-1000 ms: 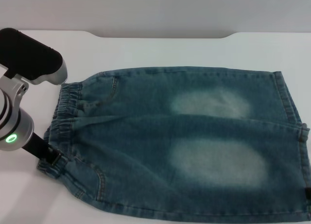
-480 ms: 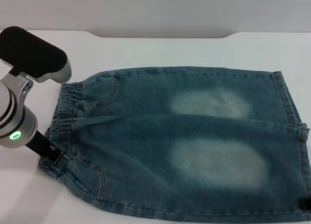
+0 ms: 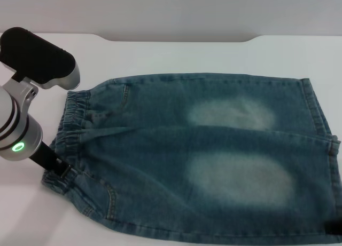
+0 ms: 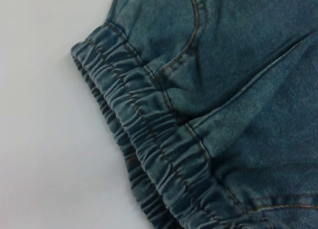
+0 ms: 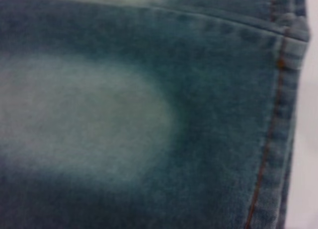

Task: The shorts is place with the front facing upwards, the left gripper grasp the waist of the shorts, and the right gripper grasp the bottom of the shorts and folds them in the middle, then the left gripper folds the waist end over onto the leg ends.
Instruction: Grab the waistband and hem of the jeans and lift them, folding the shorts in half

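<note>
Head view: the shorts (image 3: 197, 155) lie flat on the white table (image 3: 176, 54), left hand (image 3: 60, 171) at the waist end (image 3: 69, 134), its grip unclear. Left wrist view: the gathered band looks soft, thick, easy to pinch. Right wrist view: the leg ends (image 5: 278, 139) look stiffer; right hand unseen.

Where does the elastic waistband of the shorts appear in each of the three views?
Head view: the waistband runs down the left end of the shorts, beside the left end effector.
Left wrist view: waistband crosses diagonally beside white table.
Right wrist view: not in it; only a leg hem.
Shared landmark: the pale faded patch.
</note>
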You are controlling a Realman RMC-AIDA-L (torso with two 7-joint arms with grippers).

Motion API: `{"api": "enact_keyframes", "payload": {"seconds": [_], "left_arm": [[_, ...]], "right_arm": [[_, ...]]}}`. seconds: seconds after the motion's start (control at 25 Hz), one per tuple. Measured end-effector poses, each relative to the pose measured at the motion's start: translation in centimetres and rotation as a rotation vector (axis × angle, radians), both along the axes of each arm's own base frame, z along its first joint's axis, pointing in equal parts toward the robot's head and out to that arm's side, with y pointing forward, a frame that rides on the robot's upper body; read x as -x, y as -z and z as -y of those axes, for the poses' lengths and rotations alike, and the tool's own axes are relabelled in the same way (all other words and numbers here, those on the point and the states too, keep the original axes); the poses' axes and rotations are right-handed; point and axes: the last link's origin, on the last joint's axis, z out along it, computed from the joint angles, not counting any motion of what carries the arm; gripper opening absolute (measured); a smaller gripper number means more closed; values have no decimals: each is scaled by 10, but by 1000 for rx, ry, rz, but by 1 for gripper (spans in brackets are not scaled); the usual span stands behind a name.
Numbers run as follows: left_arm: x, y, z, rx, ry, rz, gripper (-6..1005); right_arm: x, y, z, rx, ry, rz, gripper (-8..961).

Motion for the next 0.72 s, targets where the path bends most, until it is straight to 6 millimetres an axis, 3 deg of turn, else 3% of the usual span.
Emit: {"api": "enact_keyframes", "payload": {"seconds": [0.44, 0.64, 0.72], "left_arm": [[-1, 1, 0, 2, 4, 1, 41], [-2, 1, 0, 2, 5, 3, 41], [-2, 1, -1, 0, 7, 4, 42]], "right_arm": [[6, 8, 1, 67, -44, -13, 252], [7, 6, 0, 62, -54, -12, 37], [9, 4, -2, 56, -67, -10, 34]]}}
